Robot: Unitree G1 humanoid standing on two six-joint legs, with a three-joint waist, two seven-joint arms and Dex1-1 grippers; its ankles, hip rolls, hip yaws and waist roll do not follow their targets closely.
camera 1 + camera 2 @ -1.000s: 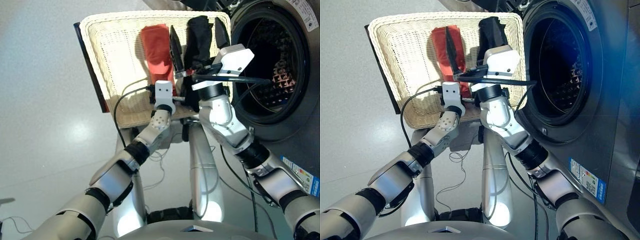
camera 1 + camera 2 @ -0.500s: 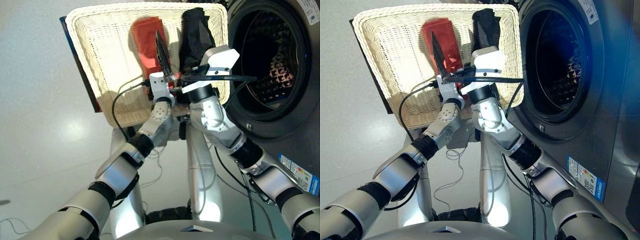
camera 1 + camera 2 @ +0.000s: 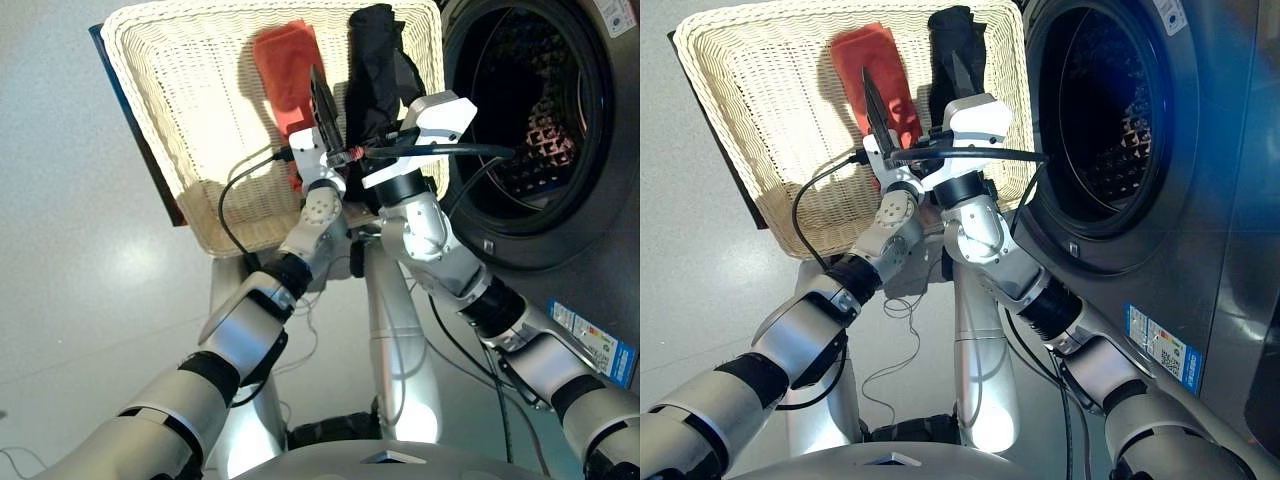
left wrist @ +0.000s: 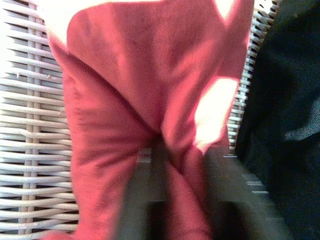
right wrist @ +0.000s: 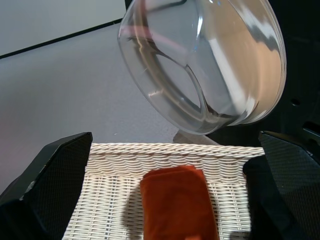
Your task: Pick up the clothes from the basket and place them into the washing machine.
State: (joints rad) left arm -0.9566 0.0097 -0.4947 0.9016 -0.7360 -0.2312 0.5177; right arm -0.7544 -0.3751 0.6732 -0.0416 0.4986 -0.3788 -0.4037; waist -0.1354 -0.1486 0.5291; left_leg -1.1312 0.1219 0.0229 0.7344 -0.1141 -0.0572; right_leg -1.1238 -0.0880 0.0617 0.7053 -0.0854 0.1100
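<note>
Orange-red roll: lies in the wicker basket, about mid-width toward the far rim, long axis running near to far edge. Black bundle just beside it.
Black bundle: in the basket along the edge nearest the washing machine, far end up at the rim.
Navy roll: can't make one out in the basket; can't tell where it is.
Left gripper: over the near end of the orange-red roll, fingers close together. In the left wrist view the two fingers sit down on the red cloth with a fold bunched between them; looks pinched, not lifted.
Right gripper: fingers spread wide, holding nothing. Hangs above the basket's near edge on the washer side; in its wrist view the orange-red roll sits between the two open fingers, well apart from them.
Washing machine: drum opening open, dimpled metal visible inside. Glass porthole door swung out past the basket's far rim.
Versus 1 s ago: left gripper has moved forward from the near rim onto the red roll; basket appears higher and larger in frame, camera has shifted. Both bundles in the same places in the basket. Right gripper stays spread.
</note>
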